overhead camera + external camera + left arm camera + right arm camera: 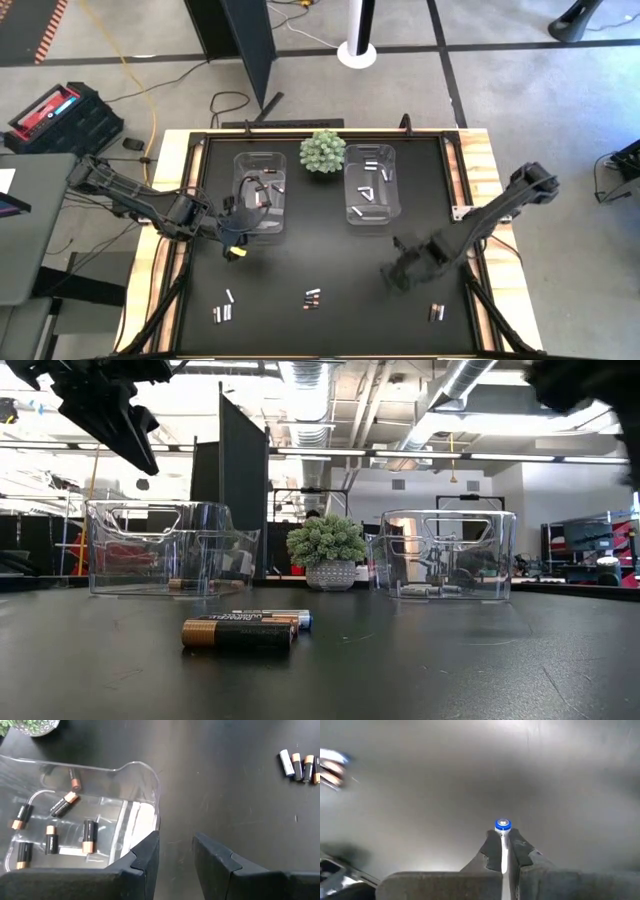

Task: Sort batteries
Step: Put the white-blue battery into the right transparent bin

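My right gripper (395, 275) hangs over the black table (330, 260) at the near right, shut on a pale battery (503, 826) with a blue-ringed end. My left gripper (175, 840) stands open above the near left corner of the left clear bin (145, 775), with nothing between its fingers. Dark copper-ended batteries (88, 835) lie on that bin's floor. Pale batteries lie in the right bin (371, 185). Loose batteries lie on the table in three small groups (222, 312), (312, 298), (436, 312). My right gripper pinches the pale battery's body (504, 855) between its two fingers. The battery lies along the fingers, and its blue-ringed end sticks out past the fingertips. The fingers point steeply down, and the battery is lifted clear of the table.
A green spiky ball plant (323, 152) in a pot stands between the two bins at the table's far side. In the low view the middle battery group (240, 632) lies in front of the bins. Bare table shows between the bins and the near battery groups.
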